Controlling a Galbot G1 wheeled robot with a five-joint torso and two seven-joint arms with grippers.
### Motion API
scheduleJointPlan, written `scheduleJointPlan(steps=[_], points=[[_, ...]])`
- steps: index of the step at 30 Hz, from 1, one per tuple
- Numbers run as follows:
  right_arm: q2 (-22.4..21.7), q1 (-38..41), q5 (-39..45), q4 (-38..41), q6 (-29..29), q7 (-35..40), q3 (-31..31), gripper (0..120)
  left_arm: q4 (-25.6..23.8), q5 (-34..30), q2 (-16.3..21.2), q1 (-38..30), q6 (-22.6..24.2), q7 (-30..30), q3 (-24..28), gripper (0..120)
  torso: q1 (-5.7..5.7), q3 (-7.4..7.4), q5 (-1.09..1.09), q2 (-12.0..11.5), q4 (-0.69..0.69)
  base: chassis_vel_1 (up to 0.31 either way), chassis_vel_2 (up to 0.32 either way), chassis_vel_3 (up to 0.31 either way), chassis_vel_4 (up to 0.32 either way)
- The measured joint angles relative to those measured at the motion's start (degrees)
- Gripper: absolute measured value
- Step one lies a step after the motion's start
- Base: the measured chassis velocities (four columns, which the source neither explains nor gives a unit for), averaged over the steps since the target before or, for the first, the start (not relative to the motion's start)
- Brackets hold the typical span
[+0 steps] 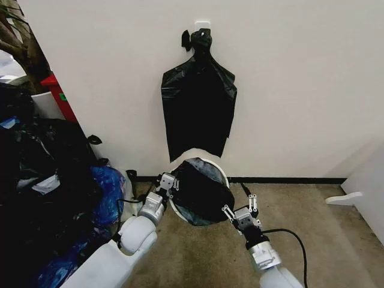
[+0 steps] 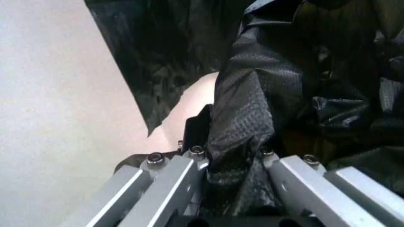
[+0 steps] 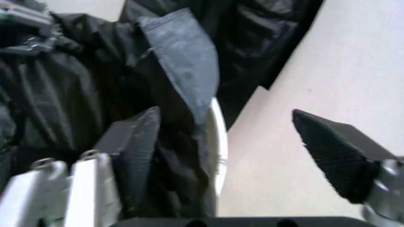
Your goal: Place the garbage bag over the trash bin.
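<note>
While the garbage bag is already draped over most of the trash bin, the bit that matters is the edge on the robot's right side. The bin sits on the floor against the wall, right under the bunch of flat black bags hanging from the wall hook, with its cream rim peeking out at the back.

The left gripper is at the bin's left edge and its jaws are clamped on a fold of the bag; you can see the plastic pinched between the fingers in the left wrist view.

The right gripper is at the near right of the bin, jaws spread wide and holding nothing. From its wrist view one finger is right up against the bag's plastic while the other hangs out over bare floor, so the bag's loose flap and the white rim lie to its inner side, toward the left arm. My guess is the right arm's the nearer one for that uncovered rim.
</note>
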Motion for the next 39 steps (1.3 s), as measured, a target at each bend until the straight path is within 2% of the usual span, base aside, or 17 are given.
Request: scheduleJointPlan(steps=[2, 5, 9, 10, 12, 14, 17, 18, 23, 24, 27, 31, 37, 39], points=[[-0.1, 0.6, 0.2, -0.7, 0.2, -2.0, 0.3, 86, 0.0, 0.3, 0.0, 0.0, 0.0, 0.0, 0.3, 4, 0.00, 0.00, 0.00, 0.0, 0.00, 0.000, 0.000, 0.000, 0.000], [-0.1, 1.9, 0.2, -1.9, 0.2, -4.2, 0.6, 81, 0.0, 0.7, 0.2, 0.0, 0.0, 0.0, 0.8, 4, 0.00, 0.00, 0.00, 0.0, -0.01, 0.000, 0.000, 0.000, 0.000], [0.4, 2.9, -1.3, -2.7, 0.2, -5.8, 1.9, 66, -0.2, 1.1, 0.4, 0.4, 0.0, 0.0, 1.3, 4, 0.00, 0.00, 0.00, 0.0, 0.00, 0.000, 0.000, 0.000, 0.000], [0.4, 2.9, -1.3, -2.7, 0.2, -5.8, 1.9, 66, -0.2, 1.1, 0.4, 0.4, 0.0, 0.0, 1.3, 4, 0.00, 0.00, 0.00, 0.0, 0.00, 0.000, 0.000, 0.000, 0.000], [0.5, 3.1, -3.3, -3.3, 0.3, -7.1, 3.0, 54, -0.5, 0.9, 0.3, 0.6, 0.3, -0.2, 1.6, 4, 0.00, 0.00, 0.00, 0.0, 0.00, 0.000, 0.000, 0.000, 0.000], [0.6, 3.3, -5.1, -3.9, 0.8, -7.7, 3.6, 47, -0.7, 0.8, 0.2, 0.6, 0.4, -0.3, 1.7, 4, 0.00, 0.00, 0.00, 0.0, -0.01, 0.000, 0.000, 0.000, 0.000], [1.4, 3.8, -8.3, -5.2, 3.8, -9.3, 5.2, 34, -0.8, 0.6, 0.1, 0.8, 0.8, -0.4, 1.8, 4, 0.00, 0.00, 0.00, 0.0, -0.01, 0.000, 0.000, 0.000, 0.000], [1.4, 3.8, -8.3, -5.2, 3.8, -9.3, 5.2, 34, -0.8, 0.6, 0.1, 0.8, 0.8, -0.4, 1.8, 4, 0.00, 0.00, 0.00, 0.0, -0.01, 0.000, 0.000, 0.000, 0.000], [2.5, 5.0, -4.5, -5.8, 10.0, -13.7, 5.4, 12, -1.0, 1.2, 0.4, 1.4, 0.6, -0.1, 2.2, 4, 0.00, 0.00, 0.00, 0.0, 0.00, 0.000, 0.000, 0.000, 0.000], [2.5, 5.0, -4.5, -5.8, 10.0, -13.7, 5.4, 12, -1.0, 1.2, 0.4, 1.4, 0.6, -0.1, 2.2, 4, 0.00, 0.00, 0.00, 0.0, 0.00, 0.000, 0.000, 0.000, 0.000], [2.4, 5.6, -1.7, -6.0, 10.2, -14.9, 5.6, 0, -1.0, 2.5, 1.0, 1.9, -2.0, 2.6, 2.0, 4, 0.00, 0.00, 0.00, 0.0, -0.01, 0.000, 0.000, 0.000, 0.000], [2.2, 6.1, 0.5, -6.6, 9.1, -14.4, 6.4, 0, -0.5, 4.1, 1.7, 2.3, -5.8, 6.2, 1.0, 4, 0.00, 0.00, 0.00, 0.0, -0.01, 0.000, 0.000, 0.000, 0.000], [1.0, 7.5, 8.5, -6.5, 3.8, -12.7, 8.4, 0, 3.2, 9.7, 3.1, 2.9, -15.9, 12.7, -2.6, 4, 0.00, 0.00, -0.01, 0.0, -0.01, 0.000, 0.000, 0.000, 0.000], [0.9, 7.6, 9.4, -6.7, 3.2, -12.5, 8.8, 0, 3.4, 10.0, 3.1, 3.0, -16.9, 13.5, -3.2, 4, 0.00, 0.00, -0.01, 0.0, 0.00, 0.000, 0.000, 0.000, 0.000]])
